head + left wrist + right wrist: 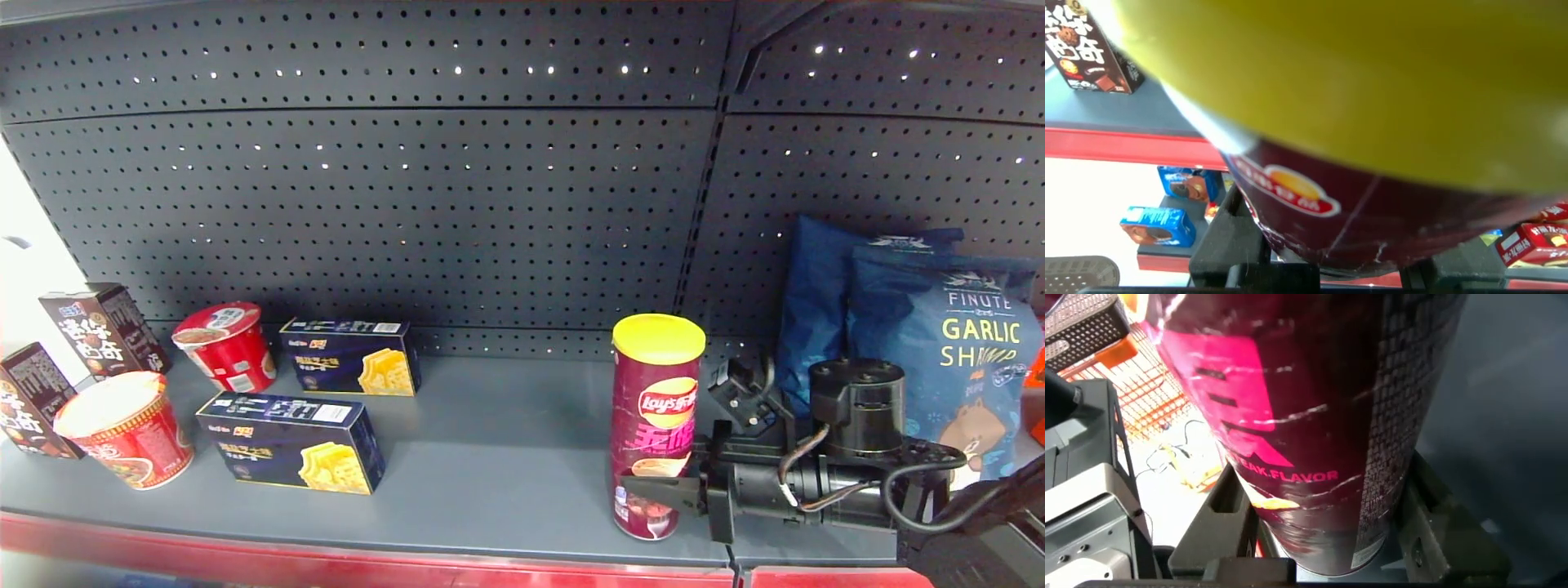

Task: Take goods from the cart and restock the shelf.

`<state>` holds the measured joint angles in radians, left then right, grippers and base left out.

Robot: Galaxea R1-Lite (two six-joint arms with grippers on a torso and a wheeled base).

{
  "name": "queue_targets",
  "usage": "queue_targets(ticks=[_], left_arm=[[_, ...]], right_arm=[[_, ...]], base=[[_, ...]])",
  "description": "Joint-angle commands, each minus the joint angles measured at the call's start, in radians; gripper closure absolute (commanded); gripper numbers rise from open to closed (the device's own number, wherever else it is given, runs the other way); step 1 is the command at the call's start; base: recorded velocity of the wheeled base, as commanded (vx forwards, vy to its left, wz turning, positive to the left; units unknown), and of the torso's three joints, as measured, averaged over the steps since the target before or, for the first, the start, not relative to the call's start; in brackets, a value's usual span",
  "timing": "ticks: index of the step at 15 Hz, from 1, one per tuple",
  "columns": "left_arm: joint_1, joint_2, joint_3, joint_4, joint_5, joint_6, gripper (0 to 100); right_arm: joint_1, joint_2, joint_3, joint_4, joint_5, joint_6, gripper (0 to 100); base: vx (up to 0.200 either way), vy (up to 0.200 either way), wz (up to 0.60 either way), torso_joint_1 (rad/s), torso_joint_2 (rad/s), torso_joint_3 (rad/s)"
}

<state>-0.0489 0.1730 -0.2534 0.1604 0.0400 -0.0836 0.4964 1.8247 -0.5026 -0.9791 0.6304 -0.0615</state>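
Note:
A maroon chips can with a yellow lid stands upright on the grey shelf, right of centre near the front edge. My right gripper comes in from the right and is shut on its lower half; in the right wrist view the can sits between both fingers. A second maroon can with a yellow lid is held close in my left gripper, whose jaws are shut around its body.
Two dark blue boxes, two red noodle cups and brown cartons stand on the shelf's left half. Blue snack bags lean at the back right, behind my right arm. Bare shelf lies between the boxes and the can.

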Motion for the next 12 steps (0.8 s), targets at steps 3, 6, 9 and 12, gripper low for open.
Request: queue_targets(ticks=[3,6,9,12], left_arm=[[0.0,-0.006,0.002,0.001,0.009,-0.001,100],[0.0,-0.004,0.003,0.001,0.011,-0.001,100],[0.0,-0.004,0.002,0.001,0.012,-0.001,100],[0.0,-0.004,0.003,0.001,0.012,-0.001,100]], right_arm=[[0.019,0.036,-0.008,-0.023,0.0,-0.003,0],[0.016,0.022,0.009,-0.023,0.0,-0.004,0],[0.016,-0.008,0.032,-0.023,0.0,-0.004,0],[0.013,-0.067,0.09,-0.021,0.0,-0.004,0]], base=[[0.0,0.0,0.0,0.0,0.0,0.0],[0.0,0.0,0.0,0.0,0.0,0.0],[0.0,0.0,0.0,0.0,0.0,0.0],[0.0,0.0,0.0,0.0,0.0,0.0]])
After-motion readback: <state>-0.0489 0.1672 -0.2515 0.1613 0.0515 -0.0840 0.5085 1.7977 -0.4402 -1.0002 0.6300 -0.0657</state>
